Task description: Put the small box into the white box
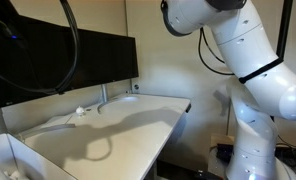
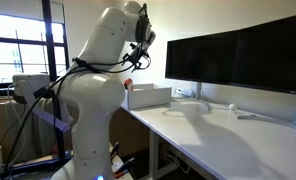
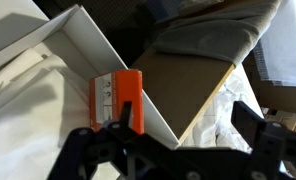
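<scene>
The small box [image 3: 121, 100] is an orange-red carton with a white printed face. In the wrist view it stands upright inside the white box [image 3: 93, 35], close against one thin wall. The white box is plain and open-topped. In an exterior view it [image 2: 148, 97] sits at the end of the table [image 2: 223, 132].

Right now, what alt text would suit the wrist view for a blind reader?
An orange small box seems to stand inside the open white box, against its wall. The open black claw hangs above, with brown cardboard beyond the wall.
</scene>
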`<state>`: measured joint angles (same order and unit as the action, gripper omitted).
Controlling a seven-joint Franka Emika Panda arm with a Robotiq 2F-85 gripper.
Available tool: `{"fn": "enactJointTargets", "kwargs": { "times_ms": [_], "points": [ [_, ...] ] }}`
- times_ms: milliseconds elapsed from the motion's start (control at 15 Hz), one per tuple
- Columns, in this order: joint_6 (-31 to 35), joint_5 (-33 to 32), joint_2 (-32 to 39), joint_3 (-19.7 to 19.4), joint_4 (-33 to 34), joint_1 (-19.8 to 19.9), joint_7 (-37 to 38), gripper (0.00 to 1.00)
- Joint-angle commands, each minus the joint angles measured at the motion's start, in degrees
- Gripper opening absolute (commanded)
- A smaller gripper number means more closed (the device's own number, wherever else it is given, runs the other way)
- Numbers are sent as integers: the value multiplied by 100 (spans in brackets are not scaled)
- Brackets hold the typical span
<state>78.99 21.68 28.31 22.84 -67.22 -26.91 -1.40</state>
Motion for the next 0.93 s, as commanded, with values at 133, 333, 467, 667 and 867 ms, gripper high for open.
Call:
{"fn": "enactJointTargets", "kwargs": {
  "times_ms": [133, 333, 467, 667, 867],
  "points": [
    [-443, 467, 423, 188, 452, -4, -455, 100],
    [-867, 616, 723, 231, 756, -97, -479, 100],
    [-1176, 684, 948, 238, 1008, -176, -436, 100],
    [-1565, 725, 1298, 250, 1420, -317, -396, 100],
    [-1821, 708, 1631, 241, 1849, -472, -354, 100]
  ]
}}
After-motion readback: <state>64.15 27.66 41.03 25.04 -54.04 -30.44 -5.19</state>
